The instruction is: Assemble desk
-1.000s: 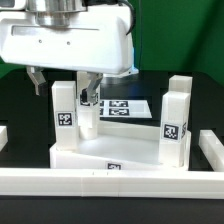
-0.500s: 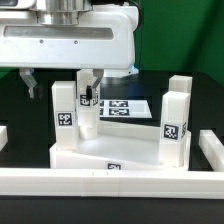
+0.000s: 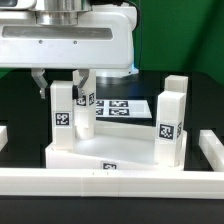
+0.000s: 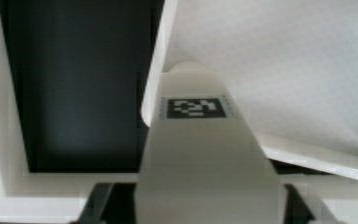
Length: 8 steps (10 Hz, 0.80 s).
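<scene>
Over the tabletop: a Franka arm's gripper (image 3: 62,82) straddles the top of an upright desk leg (image 3: 62,113) on the exterior view's left.
Jaws: one finger on each side of the leg and drawn in against it; they look clenched on it, though actual contact is hard to confirm.
Wrist view: the leg (image 4: 201,140) runs straight out from between the dark finger pads (image 4: 108,200), its tag face toward the camera.
Desk: the rimmed slab (image 3: 110,152) lies flat with its corner sockets up; three more legs stand in it, one just behind the gripped one (image 3: 87,100), two on the exterior view's right (image 3: 170,122).
Step in hand, by judgement: seating or turning the gripped leg into its corner socket.
Doing it well: keep the leg vertical, grip square on its flat faces, and press straight down so the slab does not skid.
Surface: black table top, a white border rail (image 3: 110,182) across the front, the marker board (image 3: 128,106) lying behind.
Room: green backdrop.
</scene>
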{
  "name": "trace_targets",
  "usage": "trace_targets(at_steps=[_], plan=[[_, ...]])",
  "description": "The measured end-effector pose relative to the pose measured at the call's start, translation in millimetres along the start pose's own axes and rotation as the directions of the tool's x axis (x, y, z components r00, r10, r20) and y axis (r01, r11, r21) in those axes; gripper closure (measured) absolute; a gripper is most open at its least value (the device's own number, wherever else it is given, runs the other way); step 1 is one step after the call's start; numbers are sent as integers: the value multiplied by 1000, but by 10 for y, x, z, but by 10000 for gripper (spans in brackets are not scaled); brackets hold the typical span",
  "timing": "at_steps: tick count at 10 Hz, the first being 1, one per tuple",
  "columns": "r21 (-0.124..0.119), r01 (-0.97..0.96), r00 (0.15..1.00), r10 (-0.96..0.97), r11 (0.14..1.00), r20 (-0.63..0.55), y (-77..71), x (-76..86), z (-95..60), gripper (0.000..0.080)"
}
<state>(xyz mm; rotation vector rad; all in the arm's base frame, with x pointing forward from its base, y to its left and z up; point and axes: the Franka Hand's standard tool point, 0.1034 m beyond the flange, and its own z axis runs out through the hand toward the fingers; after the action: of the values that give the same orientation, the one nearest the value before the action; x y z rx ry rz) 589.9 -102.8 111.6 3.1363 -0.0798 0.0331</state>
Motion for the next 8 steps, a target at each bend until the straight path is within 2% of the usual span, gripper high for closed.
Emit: trace_targets(at_steps=[1, 4, 5, 7, 8], plan=[[0, -12, 1000, 12, 1000, 0, 1, 0, 1, 511], [3, -269, 963, 269, 963, 5, 56, -11, -5, 511], [4, -396, 918, 396, 918, 5, 67, -17, 0, 511], [7, -528, 849, 528, 849, 7, 81, -27, 9, 511], [7, -639, 769, 639, 769, 9, 76, -27, 13, 511]])
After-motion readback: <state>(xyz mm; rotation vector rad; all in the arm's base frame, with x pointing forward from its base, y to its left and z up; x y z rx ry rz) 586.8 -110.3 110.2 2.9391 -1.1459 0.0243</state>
